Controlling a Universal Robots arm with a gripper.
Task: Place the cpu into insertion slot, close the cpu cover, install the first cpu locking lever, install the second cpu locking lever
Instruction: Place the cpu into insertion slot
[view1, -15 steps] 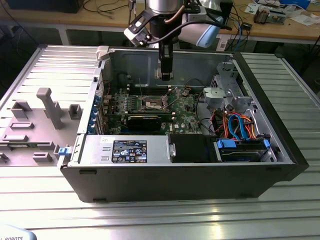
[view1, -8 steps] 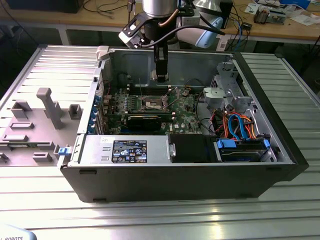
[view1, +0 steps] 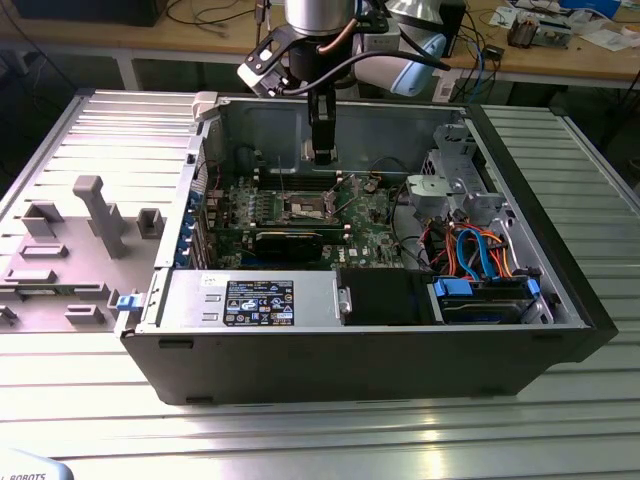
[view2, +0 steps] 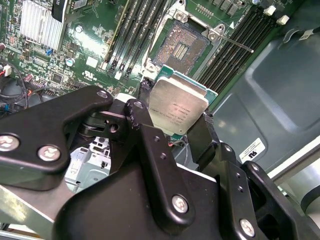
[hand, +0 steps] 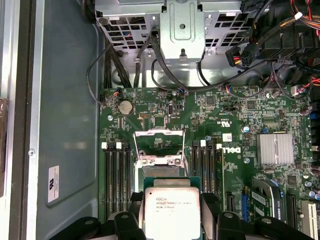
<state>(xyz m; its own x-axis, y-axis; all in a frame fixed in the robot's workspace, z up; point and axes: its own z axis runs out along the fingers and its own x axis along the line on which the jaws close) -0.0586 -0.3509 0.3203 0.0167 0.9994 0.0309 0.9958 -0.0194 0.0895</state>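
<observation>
My gripper (view2: 176, 112) is shut on the cpu (view2: 179, 106), a flat square chip with a silver-grey top, gripped by two opposite edges between the black fingers (view2: 141, 117). In the first wrist view the cpu (hand: 171, 211) hangs just in front of the raised cpu cover (hand: 160, 146), a thin silver frame standing open. The insertion slot (view2: 182, 47) lies uncovered with its dark pin field showing, a short way beyond the chip. A thin locking lever (view2: 235, 44) sticks out beside it. In the exterior view the gripper (view1: 322, 155) hovers inside the case above the insertion slot (view1: 305, 208).
Memory slots (view2: 232, 47) flank the socket on both sides. A finned heatsink (hand: 275, 149), a black graphics card (view1: 290, 241), a metal drive cage (hand: 181, 25) with cables and the case walls (view1: 215, 120) surround the board. A grey fixture (view1: 95, 215) stands outside on the exterior view's left.
</observation>
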